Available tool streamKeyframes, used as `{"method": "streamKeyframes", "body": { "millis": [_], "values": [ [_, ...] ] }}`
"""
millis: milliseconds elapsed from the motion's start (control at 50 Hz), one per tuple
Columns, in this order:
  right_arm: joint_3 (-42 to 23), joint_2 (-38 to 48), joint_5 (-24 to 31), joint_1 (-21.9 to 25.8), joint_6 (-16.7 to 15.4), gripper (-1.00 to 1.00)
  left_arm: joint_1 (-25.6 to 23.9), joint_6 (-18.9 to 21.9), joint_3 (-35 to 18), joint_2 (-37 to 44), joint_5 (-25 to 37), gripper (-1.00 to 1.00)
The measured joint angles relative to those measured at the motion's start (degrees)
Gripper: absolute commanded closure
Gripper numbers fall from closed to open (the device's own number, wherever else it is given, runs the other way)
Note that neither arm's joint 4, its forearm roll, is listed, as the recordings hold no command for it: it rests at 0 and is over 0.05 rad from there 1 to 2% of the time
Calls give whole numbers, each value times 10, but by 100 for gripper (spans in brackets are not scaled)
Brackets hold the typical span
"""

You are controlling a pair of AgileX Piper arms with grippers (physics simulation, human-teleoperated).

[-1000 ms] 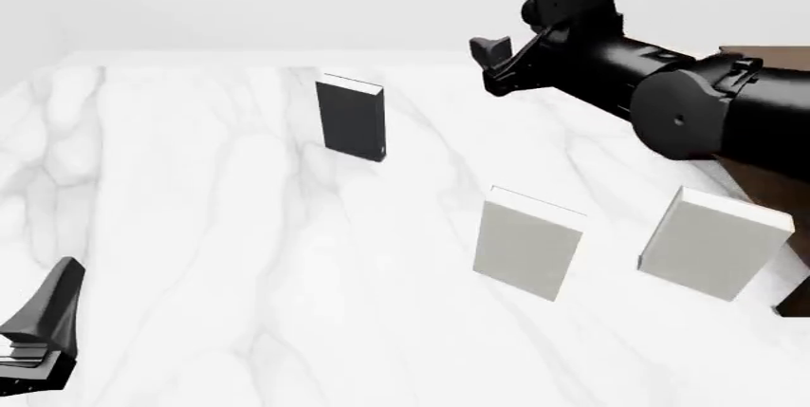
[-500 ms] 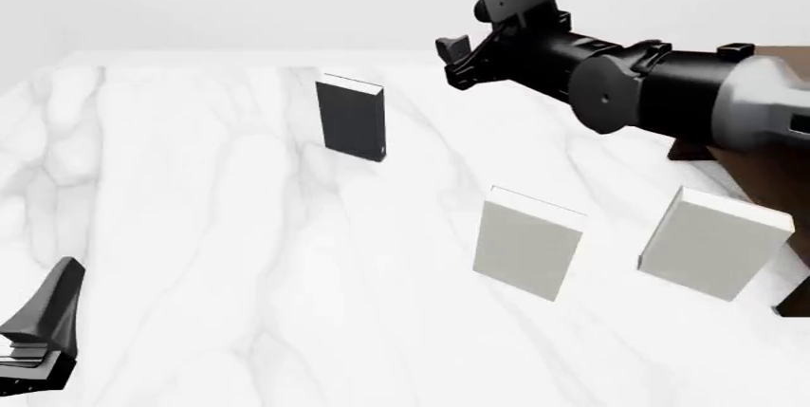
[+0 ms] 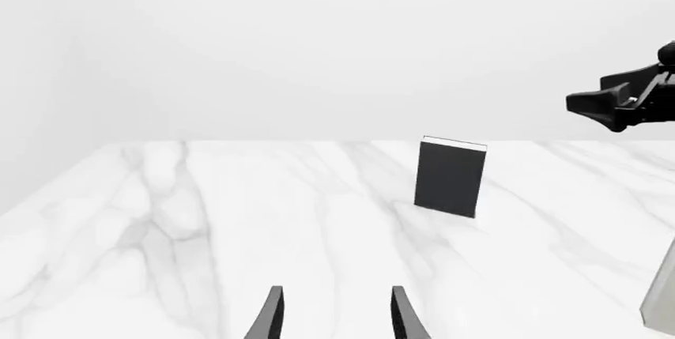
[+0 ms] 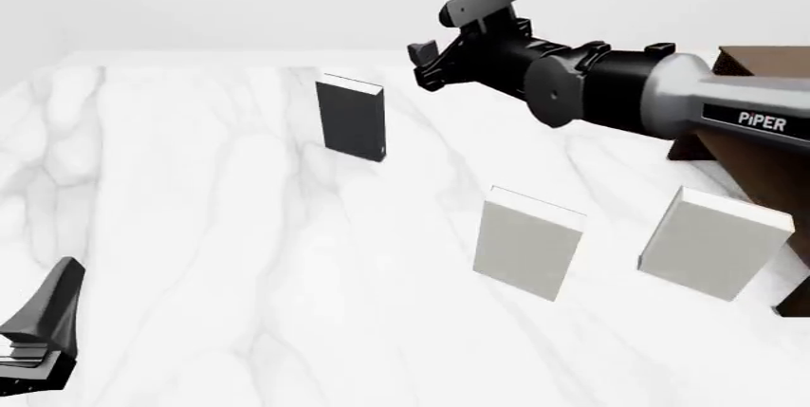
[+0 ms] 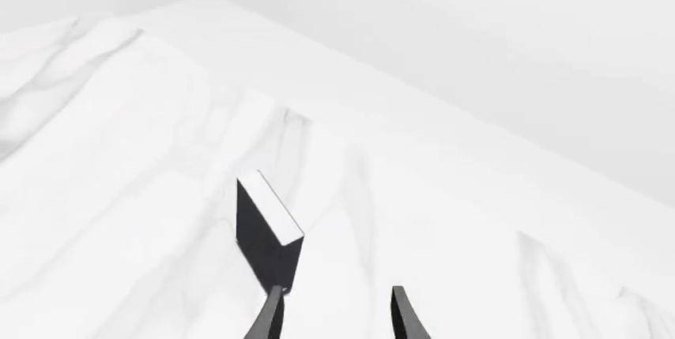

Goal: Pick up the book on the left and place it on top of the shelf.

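1. The book is being kept upright on the marble table, in the far left-middle part. Its dark cover is being shown to the front camera, and a pale strip is seen along its top edge.
2. Nothing is being touched by the book except the table.
3. The right gripper is being held up in the air, just to the right of the book and a little higher than its top. The book is not being touched by it.
4. In the right wrist view, two thin fingers are seen with a gap between them. The jaws are spread, and nothing is being held.
5. The left gripper is being kept low at the near left corner, well apart from the book.
6. In the left wrist view, its fingers are also seen apart, with nothing between them.
7. Two white books are being kept upright on the near right part of the table.
8. The shelf is seen at the far right edge, partly hidden by the right arm.
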Motion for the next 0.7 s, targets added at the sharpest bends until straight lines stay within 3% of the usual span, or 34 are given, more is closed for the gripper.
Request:
{"method": "streamKeyframes", "body": {
  "millis": [700],
  "values": [
    [-95, 109, 9, 26, 22, -100, 0, 0, 0, 0, 0, -100]
  ]
}}
